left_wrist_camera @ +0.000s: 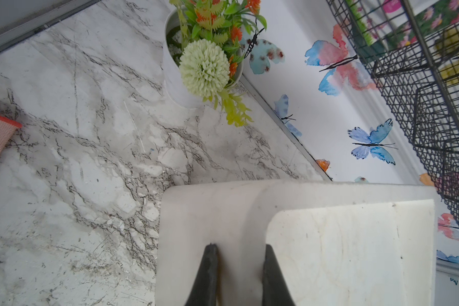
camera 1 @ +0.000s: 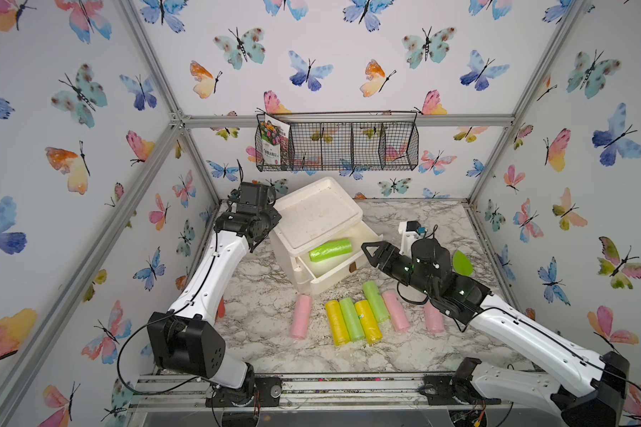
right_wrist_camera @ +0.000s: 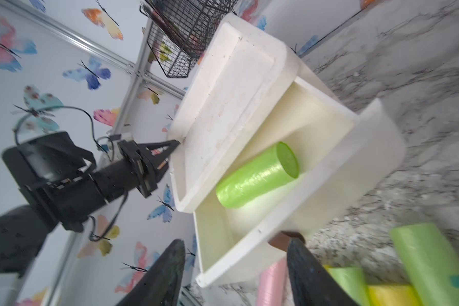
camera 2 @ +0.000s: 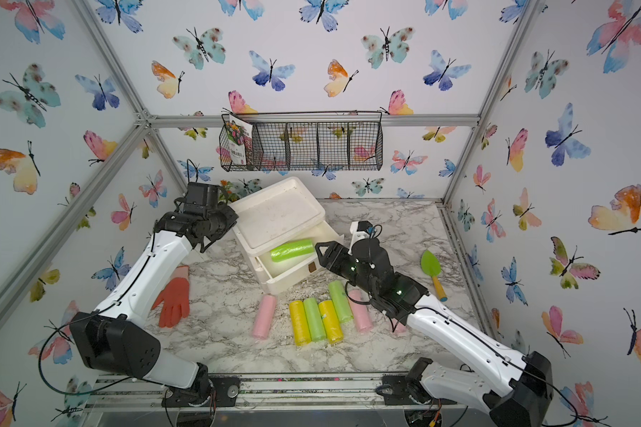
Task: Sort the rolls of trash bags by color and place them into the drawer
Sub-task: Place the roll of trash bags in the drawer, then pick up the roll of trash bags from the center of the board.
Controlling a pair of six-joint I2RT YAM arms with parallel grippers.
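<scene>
- The left gripper (left_wrist_camera: 240,249) seemingly pinches the white plastic drawer cabinet (camera 1: 315,214) by its raised rim (fingertips straddle it).
- The right gripper (right_wrist_camera: 236,242) gapes empty beside the pulled-out drawer (camera 1: 343,273).
- One light green plastic roll (camera 1: 330,250) lies inside; seven other rolls (camera 1: 351,319) lie on the marbled tabletop (camera 1: 260,329).

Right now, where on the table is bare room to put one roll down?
Bare marble: between the orange glove and the lone pink roll, along the front edge before the row of rolls, and at the back beyond the right gripper. The drawer has room beside its green roll. Crowded: the row, its right end under the right arm.
</scene>
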